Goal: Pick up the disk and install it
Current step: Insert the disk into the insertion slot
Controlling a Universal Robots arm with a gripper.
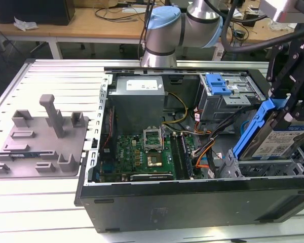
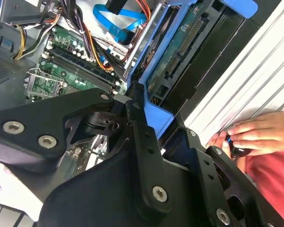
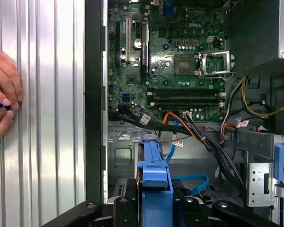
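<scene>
While the gripper point(image 1: 286, 107) clamps the disk point(image 1: 279, 142) by its upper end, it hangs tilted beneath. Its long axis slants toward the drive cage point(image 1: 228, 169) below.

Lower disk point(image 1: 286, 140) edge hidden behind drive cage point(image 1: 294, 166).

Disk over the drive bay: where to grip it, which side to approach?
Grip the disk by the upper end of its blue frame, coming from above, as the gripper does. It stands tilted on edge over the bay, so that end is narrow and free.
</scene>
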